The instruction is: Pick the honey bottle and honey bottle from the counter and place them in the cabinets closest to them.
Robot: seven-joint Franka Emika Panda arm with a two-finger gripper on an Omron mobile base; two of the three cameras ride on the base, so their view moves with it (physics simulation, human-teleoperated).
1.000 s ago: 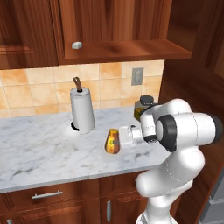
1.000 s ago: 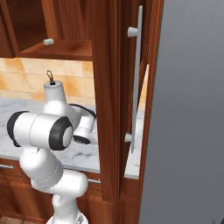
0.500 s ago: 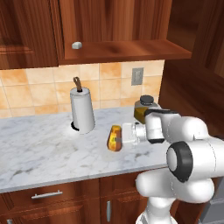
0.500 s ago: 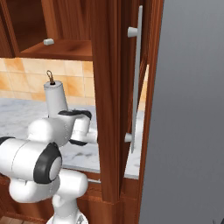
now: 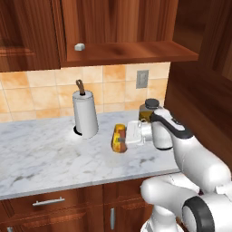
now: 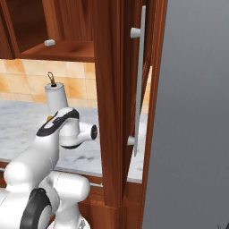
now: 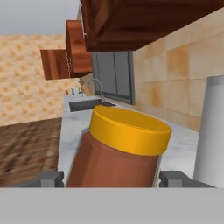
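A small amber honey bottle (image 5: 118,134) with an orange-yellow cap sits tilted between the fingers of my gripper (image 5: 125,139), just above the marble counter (image 5: 45,158). The gripper reaches in from the right and is shut on the bottle's body. In the hand view the honey bottle (image 7: 118,153) leans right, with the gripper (image 7: 111,179) around it and a dark fingertip on each side. The reddish-brown wall cabinets (image 5: 118,22) hang above, their doorless bay ending in a plain shelf ledge (image 5: 129,52). From the right base view my arm hides the bottle.
A paper-towel roll (image 5: 85,114) stands left of the bottle and an amber jar with a dark lid (image 5: 149,108) behind my hand. A small white object (image 5: 79,46) lies on the ledge. A tall wooden panel (image 6: 112,103) bounds the counter's right end.
The bottle has risen slightly and drifted right with the gripper. My elbow has swung down and toward the cameras.
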